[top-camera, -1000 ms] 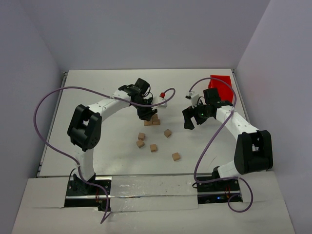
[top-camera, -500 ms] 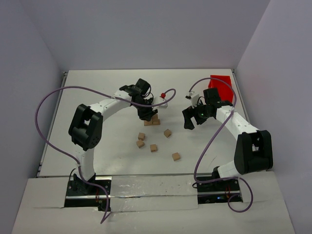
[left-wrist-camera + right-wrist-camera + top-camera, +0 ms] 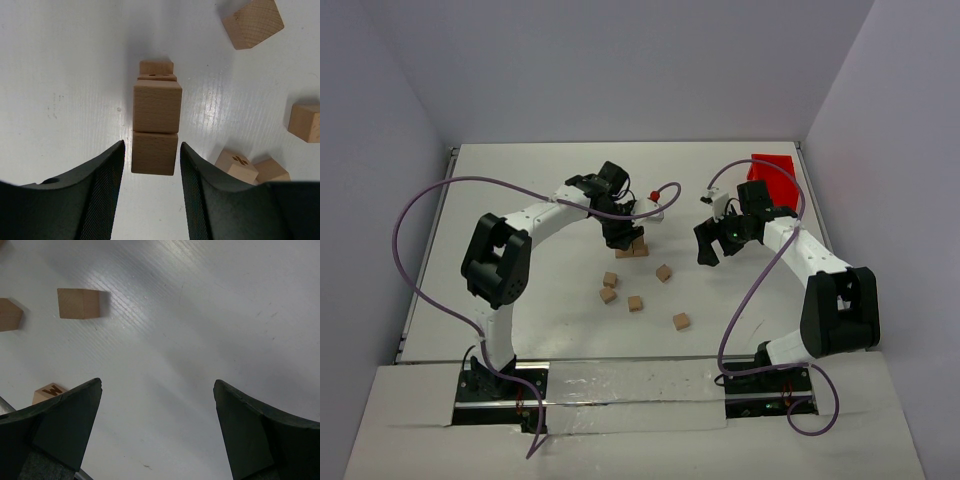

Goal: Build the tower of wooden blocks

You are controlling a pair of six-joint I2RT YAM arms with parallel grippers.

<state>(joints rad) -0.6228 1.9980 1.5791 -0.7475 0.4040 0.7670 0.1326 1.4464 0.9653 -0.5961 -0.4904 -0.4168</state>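
Almost nothing has shifted over the last second – seen from above, the elbow of my left arm [image 3: 498,262] sits a shade further right than it did, while my right arm [image 3: 800,255] and the loose cubes lie just as before.

My left gripper [image 3: 620,238] hangs over the tower [image 3: 636,246], which stands near the middle of the table [image 3: 520,190], a little towards the far side. In the wrist view the left gripper [image 3: 151,146] has its fingers [image 3: 107,175] on either side of the nearest cube of the tower [image 3: 156,106], with a thin strip of white table showing at each flank – so I have let go and grip nothing. The cubes of the tower sit edge to edge in a line running left to right. I cannot tell from here how many layers it has.

Five wood blocks [image 3: 635,303] lie scattered on the table nearer my bases than the tower, all apart from it. Several of them show at the right of the left wrist view [image 3: 252,22].

My right gripper [image 3: 705,250] is held off to the right of the tower, well apart from it, with the red bin [image 3: 775,175] behind it in the far right corner. Its jaws stand spread wide over bare table [image 3: 157,384], with nothing between them. One block [image 3: 78,303] lies ahead to the left, and another near my left finger bears a dark printed mark [image 3: 48,390]
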